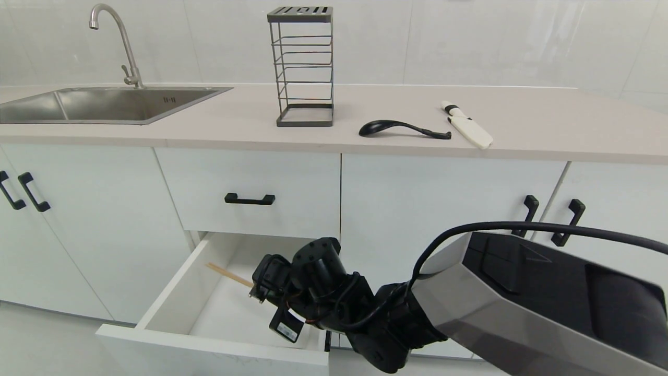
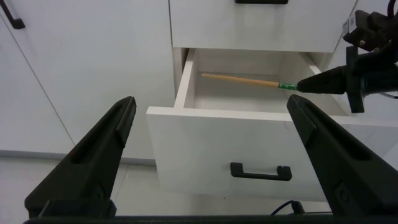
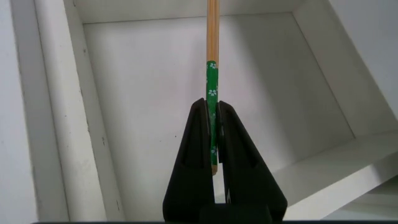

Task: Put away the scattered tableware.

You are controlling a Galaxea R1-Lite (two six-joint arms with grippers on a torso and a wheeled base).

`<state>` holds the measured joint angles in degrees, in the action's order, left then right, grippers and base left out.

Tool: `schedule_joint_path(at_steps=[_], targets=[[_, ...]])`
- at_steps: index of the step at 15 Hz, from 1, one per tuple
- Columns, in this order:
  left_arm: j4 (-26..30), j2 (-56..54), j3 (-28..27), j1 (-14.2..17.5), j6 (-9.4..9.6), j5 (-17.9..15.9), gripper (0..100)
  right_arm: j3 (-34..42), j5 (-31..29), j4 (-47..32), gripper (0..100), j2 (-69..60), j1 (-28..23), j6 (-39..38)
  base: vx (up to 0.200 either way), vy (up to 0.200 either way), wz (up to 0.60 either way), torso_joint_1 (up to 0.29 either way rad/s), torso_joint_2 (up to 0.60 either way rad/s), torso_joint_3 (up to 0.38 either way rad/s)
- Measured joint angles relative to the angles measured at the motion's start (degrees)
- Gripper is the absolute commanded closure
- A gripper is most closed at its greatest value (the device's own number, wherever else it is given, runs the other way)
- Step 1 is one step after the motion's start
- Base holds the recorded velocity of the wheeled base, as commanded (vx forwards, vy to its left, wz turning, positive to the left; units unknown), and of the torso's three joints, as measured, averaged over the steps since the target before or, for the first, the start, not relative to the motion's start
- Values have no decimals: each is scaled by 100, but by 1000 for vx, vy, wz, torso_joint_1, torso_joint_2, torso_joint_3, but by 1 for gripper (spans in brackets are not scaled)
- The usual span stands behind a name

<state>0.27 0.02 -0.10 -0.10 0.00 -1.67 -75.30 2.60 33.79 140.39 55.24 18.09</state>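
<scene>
My right gripper (image 1: 257,290) hangs over the open white drawer (image 1: 168,292), shut on a pair of bamboo chopsticks (image 1: 227,275) with green patterned bands. In the right wrist view the jaws (image 3: 212,111) pinch the green ends and the chopsticks point toward the drawer's left side wall above its floor (image 3: 143,93). My left gripper (image 2: 217,165) is open and holds nothing, a short way in front of the drawer front (image 2: 205,140); beyond it I see the right gripper (image 2: 323,83) with the chopsticks (image 2: 242,79). A black spoon (image 1: 399,127) and a white knife (image 1: 468,126) lie on the counter.
A wire cutlery rack (image 1: 304,68) stands mid-counter, with a sink (image 1: 104,103) and tap (image 1: 122,42) at the left. A shut drawer (image 1: 249,199) sits above the open one. Cabinet doors with black handles flank both sides.
</scene>
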Motion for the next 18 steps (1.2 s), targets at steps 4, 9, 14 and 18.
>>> schedule_joint_path(at_steps=[4, 9, 14, 18], targets=[[-2, -2, 0, 0, 0, 0, 0, -201, 2, 0, 0, 184, -11, 0, 0, 0, 0, 0, 0, 0], [0, -2, 0, 0, 0, 1, 0, -356, -4, 0, 0, 68, -221, 93, 0, 0, 0, 0, 0, 0], [0, 0, 0, 0, 0, 0, 0, -267, 117, -158, 0, -511, -345, 251, 0, 0, 0, 0, 0, 0], [0, 0, 0, -1, 0, 1, 0, 127, 475, -341, 0, -1142, -205, 238, 0, 0, 0, 0, 0, 0]])
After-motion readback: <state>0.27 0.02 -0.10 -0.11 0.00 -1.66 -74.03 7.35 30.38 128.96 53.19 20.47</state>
